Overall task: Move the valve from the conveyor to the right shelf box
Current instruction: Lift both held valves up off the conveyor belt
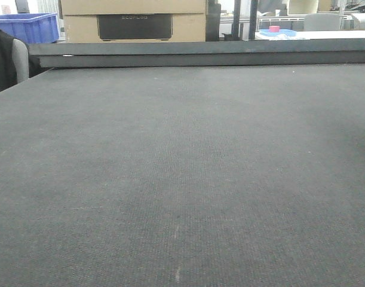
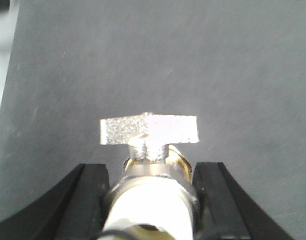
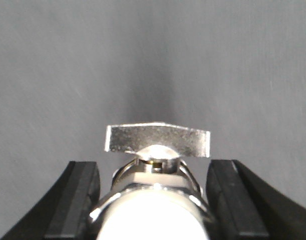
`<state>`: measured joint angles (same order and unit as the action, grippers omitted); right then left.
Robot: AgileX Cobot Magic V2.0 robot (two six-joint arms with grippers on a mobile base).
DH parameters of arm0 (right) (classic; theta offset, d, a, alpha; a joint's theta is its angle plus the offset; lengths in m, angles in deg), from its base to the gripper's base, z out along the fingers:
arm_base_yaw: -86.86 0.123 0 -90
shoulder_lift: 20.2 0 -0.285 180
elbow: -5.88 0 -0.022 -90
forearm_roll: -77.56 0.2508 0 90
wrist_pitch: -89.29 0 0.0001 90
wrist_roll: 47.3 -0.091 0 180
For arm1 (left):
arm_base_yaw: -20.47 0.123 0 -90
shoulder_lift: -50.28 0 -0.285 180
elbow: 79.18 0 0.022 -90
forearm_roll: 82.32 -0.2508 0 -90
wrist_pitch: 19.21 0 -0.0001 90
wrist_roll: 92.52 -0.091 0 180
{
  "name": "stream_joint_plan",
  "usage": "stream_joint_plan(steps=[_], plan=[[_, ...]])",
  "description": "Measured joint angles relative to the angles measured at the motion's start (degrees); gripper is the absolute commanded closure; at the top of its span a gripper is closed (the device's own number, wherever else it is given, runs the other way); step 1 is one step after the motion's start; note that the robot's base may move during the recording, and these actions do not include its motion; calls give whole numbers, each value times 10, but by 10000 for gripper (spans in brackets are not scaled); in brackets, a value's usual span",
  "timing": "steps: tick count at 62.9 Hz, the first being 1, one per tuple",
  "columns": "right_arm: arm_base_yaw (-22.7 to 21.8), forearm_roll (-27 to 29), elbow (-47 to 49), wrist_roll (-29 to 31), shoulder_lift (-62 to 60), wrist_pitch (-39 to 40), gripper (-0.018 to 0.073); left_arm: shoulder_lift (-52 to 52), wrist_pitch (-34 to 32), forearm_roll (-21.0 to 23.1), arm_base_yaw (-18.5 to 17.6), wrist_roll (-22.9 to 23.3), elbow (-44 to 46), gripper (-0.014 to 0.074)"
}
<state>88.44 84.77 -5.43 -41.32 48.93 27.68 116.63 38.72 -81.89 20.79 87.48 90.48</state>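
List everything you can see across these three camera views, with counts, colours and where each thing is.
conveyor: one, dark grey, fills the front view
rail: one, dark, along the belt's far edge
bin: one, blue, beyond the rail, far left
cardboard box: one, tan with a dark panel, beyond the rail
tray: one, blue, holding something pink, far right background
left valve: one, silver, T-handle, held in the left tool
right valve: one, silver, T-handle, held in the right tool
left tool: one, black fingers
right tool: one, black fingers
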Motion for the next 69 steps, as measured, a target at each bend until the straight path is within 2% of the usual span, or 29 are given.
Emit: stream_joint_plan(steps=[20, 31, 48, 69], plan=[[0, 19, -104, 2, -116, 121, 721, -170, -112, 5, 0, 0, -136, 707], [0, 19, -162, 2, -171, 153, 721, -240, -129, 5, 0, 0, -182, 707], [0, 19, -178, 2, -197, 194, 721, -260, -140, 4, 0, 0, -187, 707], [0, 19, -179, 2, -197, 196, 721, -260, -140, 4, 0, 0, -187, 707]])
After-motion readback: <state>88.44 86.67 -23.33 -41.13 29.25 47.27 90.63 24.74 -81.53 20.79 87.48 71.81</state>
